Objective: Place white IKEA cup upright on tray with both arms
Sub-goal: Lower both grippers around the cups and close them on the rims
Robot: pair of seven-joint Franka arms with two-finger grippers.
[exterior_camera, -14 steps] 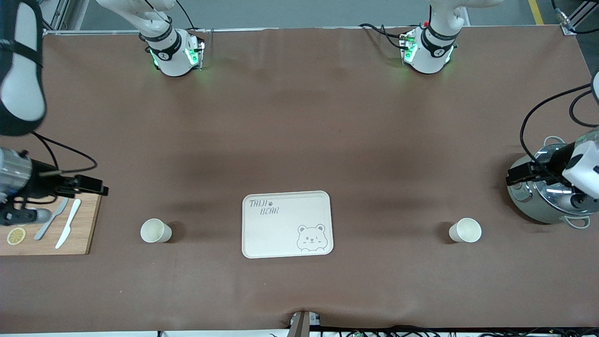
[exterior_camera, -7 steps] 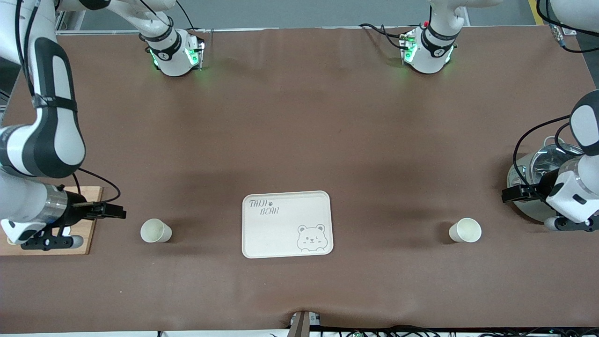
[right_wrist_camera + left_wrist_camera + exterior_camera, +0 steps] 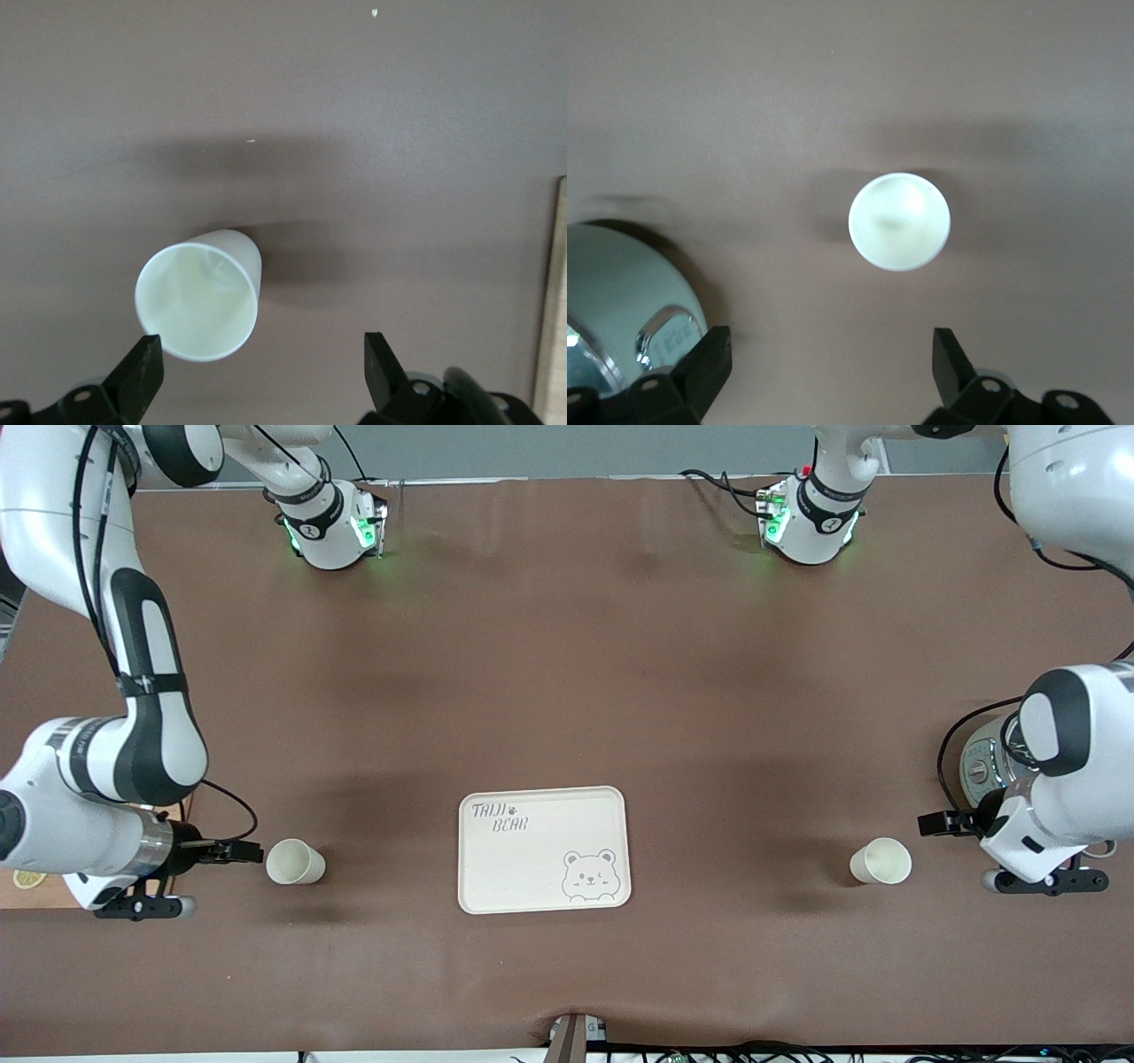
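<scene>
Near the table's (image 3: 567, 646) front edge, the right tool (image 3: 232, 852) hangs wide open, holding nothing, just beside one white cup (image 3: 294, 862). The bear-printed tray (image 3: 542, 850) lies mid-table. Another white cup (image 3: 881, 861) stands near the left tool (image 3: 941, 823), likewise wide open, holding nothing.

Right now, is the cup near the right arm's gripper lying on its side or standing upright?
Standing upright. The cup stands on the brown table, its open mouth facing up, the open right gripper near it.
</scene>
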